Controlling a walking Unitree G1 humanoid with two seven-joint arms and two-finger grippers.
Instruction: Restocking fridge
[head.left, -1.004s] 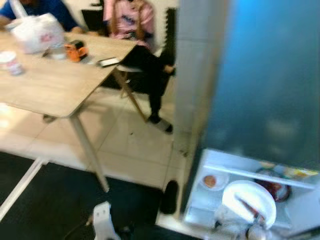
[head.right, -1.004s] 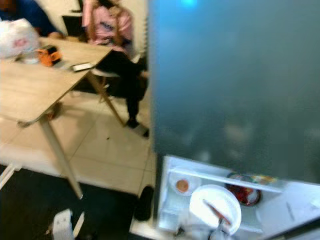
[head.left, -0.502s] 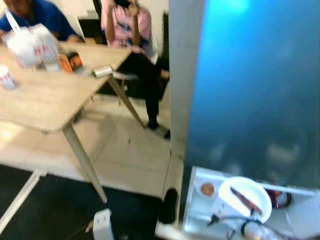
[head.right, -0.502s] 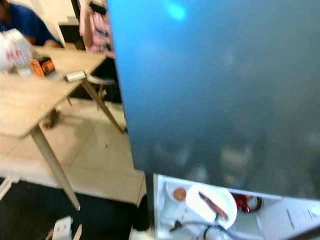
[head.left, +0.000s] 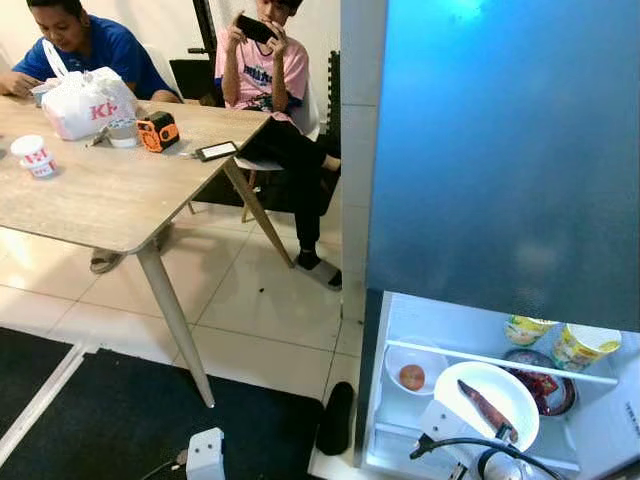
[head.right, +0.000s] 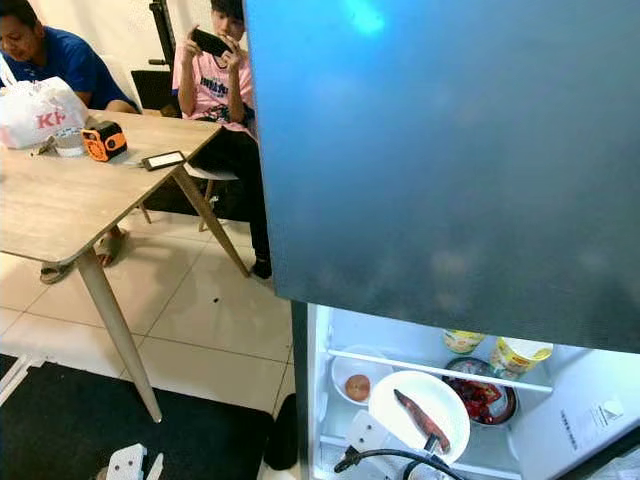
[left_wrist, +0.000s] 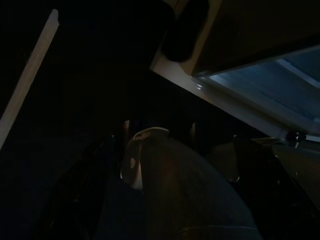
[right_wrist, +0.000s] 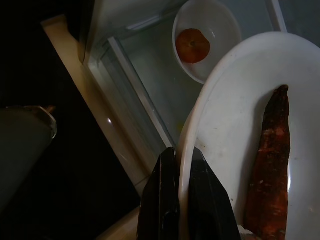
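right pincer (right_wrist: 182, 165): pinching rim of white plate (head.right: 418, 414) | plate: carries dark red strip, held inside open fridge (head.right: 590, 400) beside orange-fruit bowl (head.right: 357, 374) | left pincer: cannot tell

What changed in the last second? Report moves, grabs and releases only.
The head camera swung and steadied; the right hand moved a little. The right hand still pinches the white plate by its rim, inside the open fridge beside the bowl. Nothing was let go.
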